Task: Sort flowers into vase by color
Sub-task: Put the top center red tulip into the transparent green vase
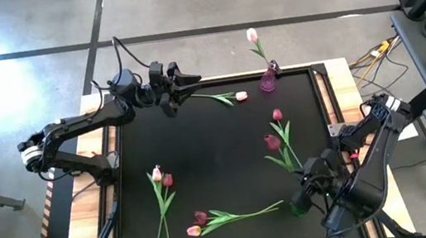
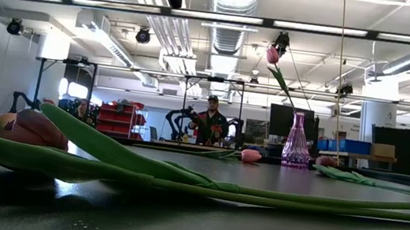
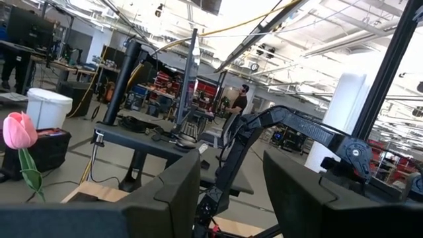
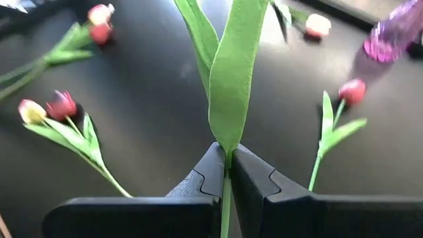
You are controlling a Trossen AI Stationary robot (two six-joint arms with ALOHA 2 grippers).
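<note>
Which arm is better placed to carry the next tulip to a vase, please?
Right: the right end effector is shut on a tulip by its stem. The left end effector hangs open and empty at the far edge of the table.

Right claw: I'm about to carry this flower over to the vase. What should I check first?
1. Grip: the right claw is shut on a green stem, which stands between its fingers. Ok.
2. Colour of the held flower: its head is out of the wrist view. Seen from above, it is dark red.
3. Target: the vase stands upright and holds one pale pink tulip. Ok.
4. Path: a red tulip lies between the right claw and the vase. Not ok for a low carry, so lift first.
5. Other arm: the left claw is open and empty, off to the vase's left. Ok.
</note>
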